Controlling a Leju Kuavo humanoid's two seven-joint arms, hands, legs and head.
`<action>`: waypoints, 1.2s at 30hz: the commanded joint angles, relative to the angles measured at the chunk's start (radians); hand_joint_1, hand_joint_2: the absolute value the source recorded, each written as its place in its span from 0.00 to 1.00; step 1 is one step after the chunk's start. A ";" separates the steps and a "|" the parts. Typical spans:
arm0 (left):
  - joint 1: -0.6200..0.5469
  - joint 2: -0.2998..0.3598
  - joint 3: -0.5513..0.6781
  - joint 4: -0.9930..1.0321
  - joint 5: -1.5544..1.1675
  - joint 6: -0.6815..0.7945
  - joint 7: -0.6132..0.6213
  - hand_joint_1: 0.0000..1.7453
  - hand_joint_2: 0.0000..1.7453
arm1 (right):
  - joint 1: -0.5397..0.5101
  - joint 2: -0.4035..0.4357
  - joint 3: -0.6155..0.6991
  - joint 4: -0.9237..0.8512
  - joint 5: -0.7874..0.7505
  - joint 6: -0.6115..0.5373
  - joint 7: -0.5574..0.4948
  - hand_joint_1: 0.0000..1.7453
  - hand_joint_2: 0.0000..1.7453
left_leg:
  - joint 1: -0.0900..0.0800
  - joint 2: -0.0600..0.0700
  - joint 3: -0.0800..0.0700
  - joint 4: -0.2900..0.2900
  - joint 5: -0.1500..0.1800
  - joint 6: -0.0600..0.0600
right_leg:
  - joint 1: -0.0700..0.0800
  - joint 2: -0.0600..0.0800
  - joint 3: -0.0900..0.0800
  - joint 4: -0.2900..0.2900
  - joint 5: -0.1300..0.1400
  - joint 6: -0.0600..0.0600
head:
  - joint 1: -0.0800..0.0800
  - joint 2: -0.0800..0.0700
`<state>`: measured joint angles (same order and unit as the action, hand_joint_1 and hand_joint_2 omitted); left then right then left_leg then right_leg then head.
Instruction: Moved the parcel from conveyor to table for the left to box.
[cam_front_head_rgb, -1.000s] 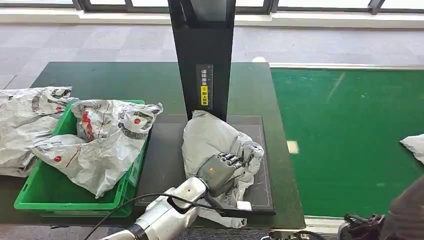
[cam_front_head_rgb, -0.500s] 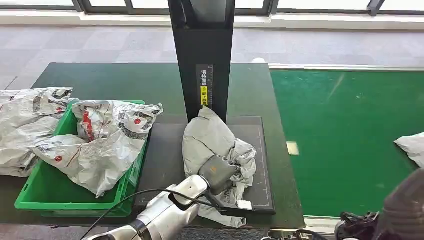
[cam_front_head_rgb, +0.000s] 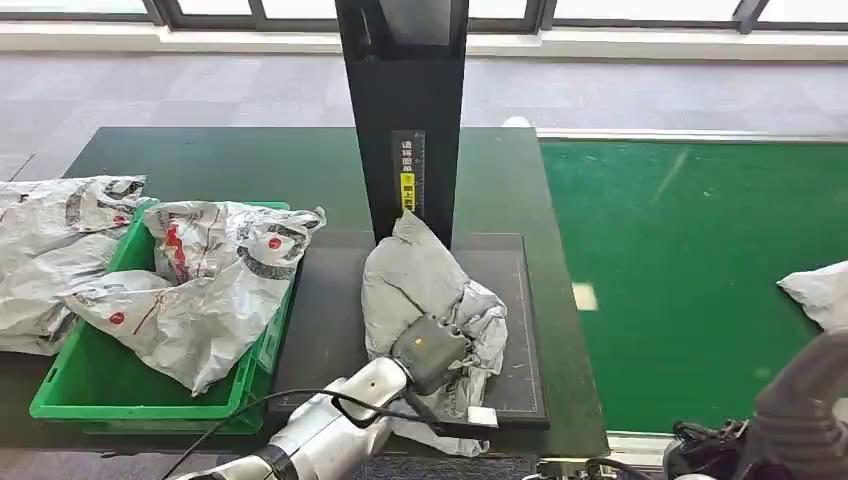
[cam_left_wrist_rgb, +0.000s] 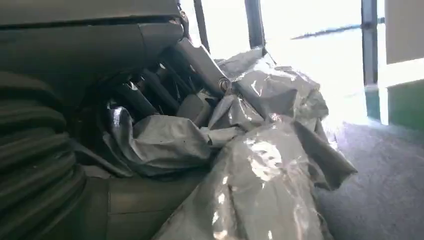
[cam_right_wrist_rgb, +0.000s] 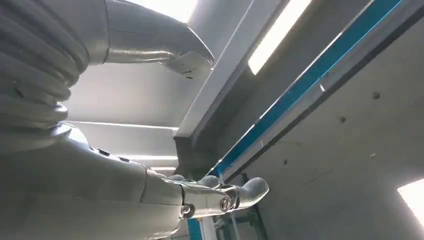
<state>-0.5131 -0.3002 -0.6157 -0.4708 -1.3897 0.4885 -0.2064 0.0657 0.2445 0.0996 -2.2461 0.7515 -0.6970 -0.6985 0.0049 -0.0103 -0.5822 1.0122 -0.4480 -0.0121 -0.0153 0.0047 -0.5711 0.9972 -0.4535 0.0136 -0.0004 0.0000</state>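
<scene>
The grey parcel (cam_front_head_rgb: 425, 290) lies crumpled on the dark mat (cam_front_head_rgb: 330, 310) at the lower centre of the head view, its upper tip touching the foot of the black post (cam_front_head_rgb: 405, 110). The mat sits on the dark green table (cam_front_head_rgb: 230, 165).

The left hand (cam_front_head_rgb: 432, 348) comes in from the lower centre of the frame and rests on the lower part of the parcel. In the left wrist view, the dark fingers (cam_left_wrist_rgb: 150, 92) curl into the folds of the parcel (cam_left_wrist_rgb: 260, 165), with plastic bunched between fingers and thumb: the hand grips the parcel.

In the right wrist view, the right hand (cam_right_wrist_rgb: 150, 125) points up toward the ceiling; the thumb (cam_right_wrist_rgb: 155, 47) and one finger (cam_right_wrist_rgb: 220, 197) stand apart with nothing between them. The hand is open and holds nothing.

The green bin (cam_front_head_rgb: 100, 385) occupies the lower left of the head view, just beside the mat. A printed white bag (cam_front_head_rgb: 200, 290) lies in it and drapes over its right rim. A second printed bag (cam_front_head_rgb: 50, 250) lies at the left edge, partly over the bin's left rim.

The green conveyor (cam_front_head_rgb: 690, 280) fills the right half of the frame. One white parcel (cam_front_head_rgb: 820, 295) lies on it at the right edge.
</scene>
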 joint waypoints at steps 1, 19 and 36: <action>0.108 0.093 0.139 -0.479 0.004 0.210 -0.015 1.00 1.00 | 0.051 0.092 0.085 0.003 -0.025 -0.001 0.000 0.00 1.00 | 0.000 0.002 -0.004 0.000 0.001 -0.001 | 0.000 0.001 -0.005 0.001 0.001 -0.002 | 0.000 0.000; 0.266 0.039 0.353 -0.794 -0.003 0.210 -0.234 1.00 1.00 | 0.073 0.074 0.083 -0.003 -0.059 -0.001 0.000 0.00 1.00 | 0.000 0.002 -0.004 -0.001 0.000 -0.001 | 0.000 0.002 -0.006 -0.001 0.000 -0.002 | 0.000 0.000; 0.317 -0.049 1.005 -1.327 0.395 0.210 -0.492 1.00 1.00 | 0.085 0.086 0.074 0.015 -0.059 -0.001 0.000 0.00 1.00 | 0.002 0.008 -0.005 -0.001 -0.001 -0.002 | 0.002 0.007 -0.009 0.001 0.000 -0.003 | 0.000 0.000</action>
<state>-0.1919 -0.2804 -0.0295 -1.5489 -1.1499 0.7038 -0.6718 0.0656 0.2403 0.1164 -2.2621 0.6916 -0.6973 -0.6985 0.0056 -0.0058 -0.5879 1.0119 -0.4483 -0.0131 -0.0147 0.0094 -0.5795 0.9984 -0.4540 0.0126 -0.0004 0.0000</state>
